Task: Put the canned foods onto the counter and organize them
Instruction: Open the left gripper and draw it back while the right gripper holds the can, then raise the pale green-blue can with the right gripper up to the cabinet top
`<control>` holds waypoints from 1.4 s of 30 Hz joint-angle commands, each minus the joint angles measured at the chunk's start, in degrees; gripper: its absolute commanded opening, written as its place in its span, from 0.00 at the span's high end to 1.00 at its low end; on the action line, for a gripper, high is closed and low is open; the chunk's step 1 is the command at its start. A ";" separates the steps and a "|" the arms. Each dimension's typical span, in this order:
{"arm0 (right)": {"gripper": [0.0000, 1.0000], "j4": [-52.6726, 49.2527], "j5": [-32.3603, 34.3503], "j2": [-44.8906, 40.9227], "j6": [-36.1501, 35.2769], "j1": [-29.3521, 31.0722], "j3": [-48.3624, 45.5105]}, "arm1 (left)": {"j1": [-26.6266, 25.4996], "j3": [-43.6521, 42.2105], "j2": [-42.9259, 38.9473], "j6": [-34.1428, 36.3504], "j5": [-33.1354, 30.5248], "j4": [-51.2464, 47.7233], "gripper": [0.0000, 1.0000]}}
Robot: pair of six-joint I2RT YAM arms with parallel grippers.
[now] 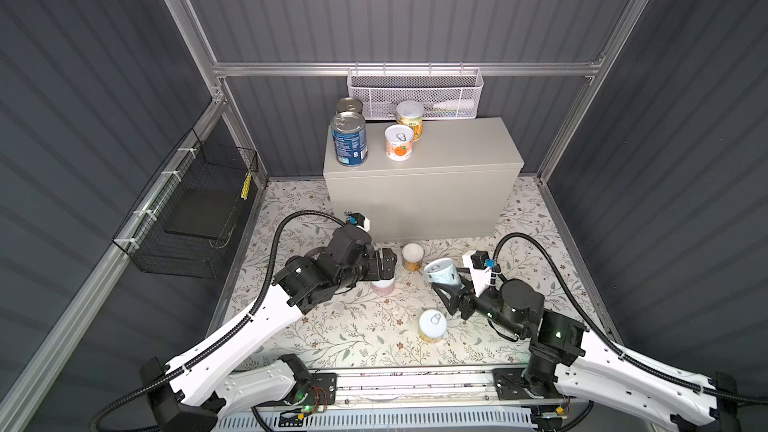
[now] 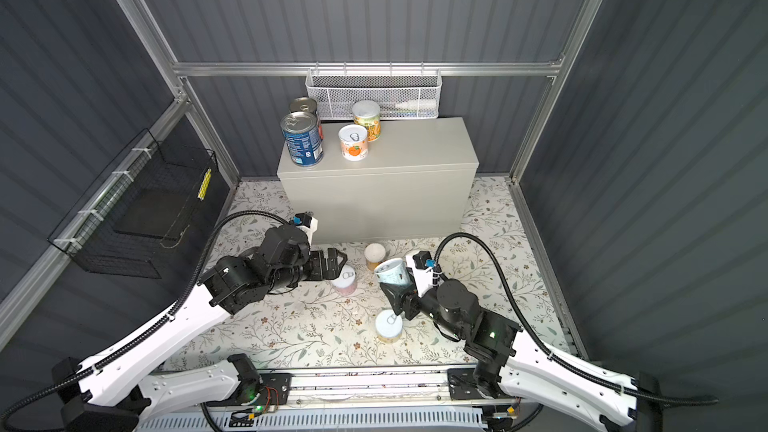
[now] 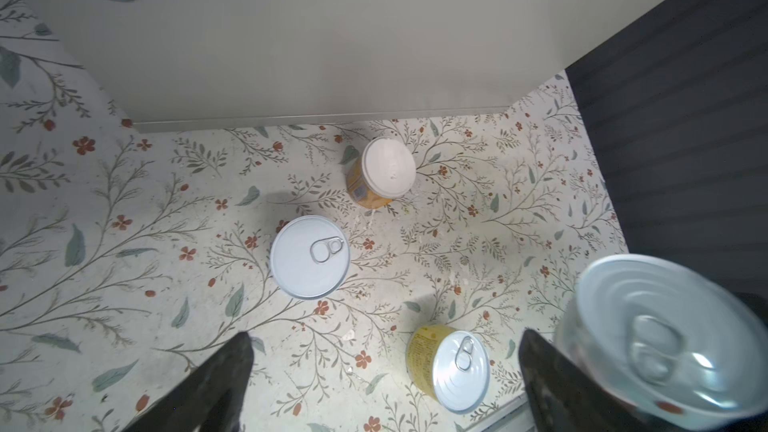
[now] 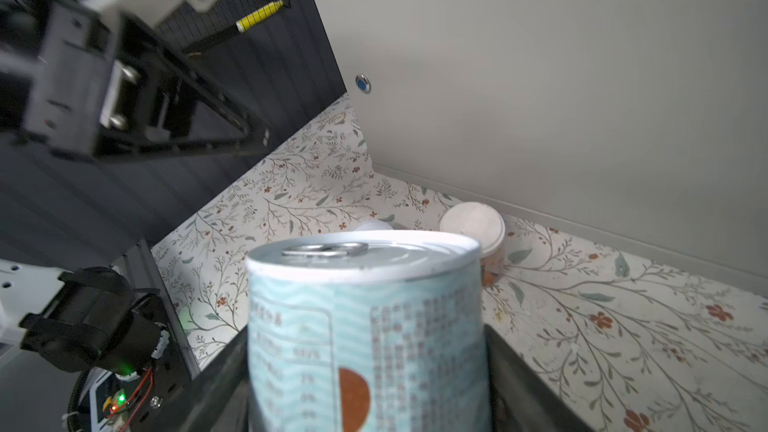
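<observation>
Pale-blue can (image 1: pixel 440 270), pinched in my right pincer (image 1: pixel 451 286), tilts ready for the counter (image 1: pixel 457 147) at twelve o'clock; left pincer (image 1: pixel 386 265) spread.

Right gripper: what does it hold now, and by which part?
The right gripper holds the pale blue can by its lower side wall.

Four cans (image 1: pixel 349 139) on counter (image 1: pixel 449 147) left end; three cans (image 1: pixel 412 257) on floor (image 1: pixel 353 326) before.

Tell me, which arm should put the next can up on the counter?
Right. The right jaws are shut on the pale blue can, and the counter has bare room. The left jaws stand open over the pink can, holding nothing.
</observation>
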 commanded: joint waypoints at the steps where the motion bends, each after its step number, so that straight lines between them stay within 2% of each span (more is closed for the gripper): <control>1: 0.25 1.25 -0.63 -1.79 -0.20 -0.29 4.80 | 0.28 -2.94 -1.90 -1.12 -4.06 -1.22 0.00; 11: 0.25 -4.33 0.76 -3.75 0.18 -0.67 15.22 | 0.31 -12.95 -10.19 -0.26 -9.03 4.08 0.00; 15: 0.24 -8.52 2.99 -1.87 -0.87 -0.95 21.14 | 0.33 -17.60 -13.87 0.77 -9.43 7.95 0.00; 20: 0.24 -9.09 4.05 0.96 -1.81 -2.39 25.79 | 0.30 -20.36 -15.11 2.81 -11.62 9.45 0.00; 25: 0.24 -9.00 -2.55 6.71 -3.61 -7.95 31.07 | 0.29 -22.34 -14.70 5.18 -12.12 12.50 0.00; 30: 0.24 -6.37 -13.03 13.41 0.12 -19.93 35.98 | 0.25 -21.94 -12.50 8.09 -11.56 14.05 0.00; 32: 0.24 -5.12 -16.94 16.66 -1.06 -22.76 38.38 | 0.33 -21.67 -11.79 8.83 -11.48 14.17 0.00; 37: 0.24 -6.29 -21.27 26.14 -2.84 -27.77 48.60 | 0.27 -22.20 -11.87 9.37 -12.13 14.27 0.00; 42: 0.23 -1.46 -24.84 35.19 -4.38 -31.30 55.03 | 0.30 -23.18 -13.96 9.08 -13.58 13.44 0.00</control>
